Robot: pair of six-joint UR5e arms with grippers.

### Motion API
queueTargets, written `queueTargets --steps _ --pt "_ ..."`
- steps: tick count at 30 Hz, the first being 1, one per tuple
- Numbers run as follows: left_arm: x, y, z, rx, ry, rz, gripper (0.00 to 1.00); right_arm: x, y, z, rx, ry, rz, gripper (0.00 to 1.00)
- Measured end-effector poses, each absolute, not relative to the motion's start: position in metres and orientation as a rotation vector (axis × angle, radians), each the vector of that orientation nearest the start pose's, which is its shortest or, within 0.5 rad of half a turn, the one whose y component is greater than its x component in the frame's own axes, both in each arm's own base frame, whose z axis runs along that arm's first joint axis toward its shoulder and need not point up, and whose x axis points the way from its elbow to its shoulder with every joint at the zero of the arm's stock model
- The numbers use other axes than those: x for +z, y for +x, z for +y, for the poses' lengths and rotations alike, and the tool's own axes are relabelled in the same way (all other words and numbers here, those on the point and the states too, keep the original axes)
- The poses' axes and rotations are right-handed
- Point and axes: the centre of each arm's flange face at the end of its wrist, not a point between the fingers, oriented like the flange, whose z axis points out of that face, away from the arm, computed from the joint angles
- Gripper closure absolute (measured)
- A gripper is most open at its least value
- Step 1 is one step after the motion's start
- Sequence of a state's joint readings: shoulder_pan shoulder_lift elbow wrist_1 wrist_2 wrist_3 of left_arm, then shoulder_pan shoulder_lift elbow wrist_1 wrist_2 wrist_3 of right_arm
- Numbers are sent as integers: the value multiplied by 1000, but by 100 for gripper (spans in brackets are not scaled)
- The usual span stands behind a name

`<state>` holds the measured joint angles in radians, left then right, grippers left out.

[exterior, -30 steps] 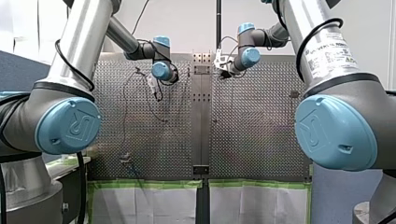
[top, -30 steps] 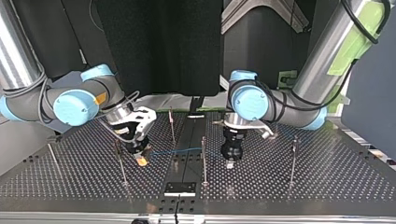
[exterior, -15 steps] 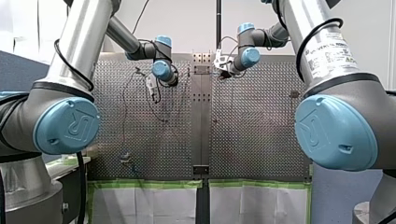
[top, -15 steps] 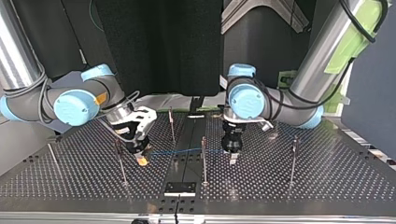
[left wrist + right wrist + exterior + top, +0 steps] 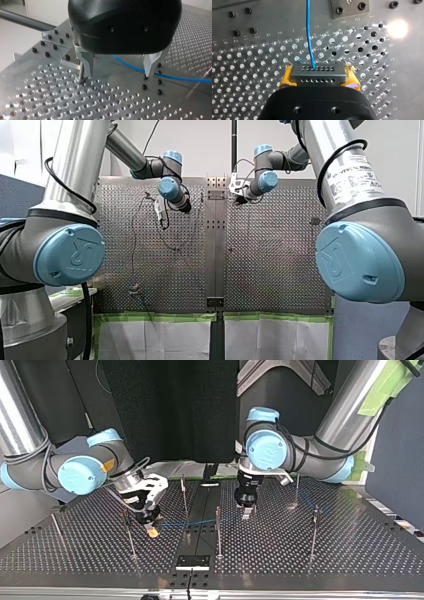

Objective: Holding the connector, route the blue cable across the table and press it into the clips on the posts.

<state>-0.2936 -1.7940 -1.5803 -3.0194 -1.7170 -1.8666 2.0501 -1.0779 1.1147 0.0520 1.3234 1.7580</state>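
**Front view.** My right arm (image 5: 360, 265) has a white label (image 5: 351, 175) on its silver tube. The top line seems to read "UNIVERSAL ROBOTS", and the smaller lines are too fine to read. The blue joint caps (image 5: 70, 255) are embossed with a UR mark. Both arms reach far out over the worktop (image 5: 270, 260), wrists bent down.

**Top view.** My right claw (image 5: 152, 530) slants down to the worktop just beside a post (image 5: 129, 535). My left claw (image 5: 246, 512) hangs straight down, near the middle post (image 5: 218, 530). The blue cable (image 5: 190, 522) runs level from my right claw, past the middle post, toward my left claw.

**Left wrist view.** The metal fingers (image 5: 86, 62) are spread wide and hold nothing. The cable crosses the worktop beneath the claw, between the fingers and on behind one fingertip. A thin post stands just beside the other finger.

**Right wrist view.** The yellow pads (image 5: 285, 77) pinch the dark connector (image 5: 318, 73) by its two ends. The cable leaves the connector and runs straight ahead of the claw. Engraved numbers (image 5: 287, 32) run from 1 to 14 in a row ahead of the claw. Engraved letters (image 5: 392, 72) run from B to G down one side.
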Motion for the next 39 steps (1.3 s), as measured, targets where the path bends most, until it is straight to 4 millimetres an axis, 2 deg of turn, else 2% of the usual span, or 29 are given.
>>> queueTargets --steps 4,10,24,31,39 --pt "380 492 -278 -327 -102 1684 0 415 454 -531 -2341 -2325 1349 100" --pt "396 472 -283 -347 -86 1664 0 414 453 -532 -2341 -2324 1352 100" --pt "449 418 -310 -381 -5 1576 0 414 452 -532 -2341 -2323 1355 100" --pt "462 407 -335 -424 -9 1527 0 414 452 -532 -2340 -2322 1357 100" --pt "457 405 -368 -404 45 1570 0 414 451 -533 -2339 -2322 1360 100"
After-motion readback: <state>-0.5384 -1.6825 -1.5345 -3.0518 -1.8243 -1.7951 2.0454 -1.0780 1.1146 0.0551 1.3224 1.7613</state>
